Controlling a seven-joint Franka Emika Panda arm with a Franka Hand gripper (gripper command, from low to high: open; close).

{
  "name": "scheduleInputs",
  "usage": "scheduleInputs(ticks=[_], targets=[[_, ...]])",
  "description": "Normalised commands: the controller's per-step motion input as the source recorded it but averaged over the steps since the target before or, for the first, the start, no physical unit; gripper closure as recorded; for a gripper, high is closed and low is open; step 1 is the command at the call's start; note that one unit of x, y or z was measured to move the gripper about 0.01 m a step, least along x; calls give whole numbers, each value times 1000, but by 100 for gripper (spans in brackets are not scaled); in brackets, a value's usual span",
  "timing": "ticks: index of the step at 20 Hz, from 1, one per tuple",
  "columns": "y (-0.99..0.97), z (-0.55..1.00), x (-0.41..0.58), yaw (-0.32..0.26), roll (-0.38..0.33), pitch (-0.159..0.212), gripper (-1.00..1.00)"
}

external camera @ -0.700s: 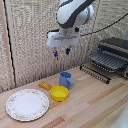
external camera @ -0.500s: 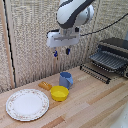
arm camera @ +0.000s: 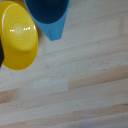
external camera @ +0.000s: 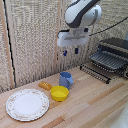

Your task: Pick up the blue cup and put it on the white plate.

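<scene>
Blue cobalt cup (external camera: pixel 66 80) untouched, gripper (external camera: pixel 70 50) spread open above it.
Yellow bowl (external camera: pixel 59 93) touches the cup; descending fingers might knock it.

white rounded arm (external camera: pixel 82 14), black cable, pale flat hand (external camera: pixel 70 50) with blue-tipped fingers.

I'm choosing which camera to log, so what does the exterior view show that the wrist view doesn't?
Only the exterior view shows the gripper hanging above the table, the white plate, a small orange item and the dark rack. The wrist view adds nothing of its own, only closer looks. Both show the blue cup beside the yellow bowl on the wooden table.
</scene>
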Motion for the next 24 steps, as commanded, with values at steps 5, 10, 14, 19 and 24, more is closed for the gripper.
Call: scheduleInputs(ticks=[5,10,14,19,24], targets=[[-46,-401,39,0,-25,15,-100],[0,-499,99,1,-56,19,-100],[-14,-524,66,6,-53,52,-100],[0,-497,0,4,-66,110,-100],[24,-463,17,23,-93,57,-100]])
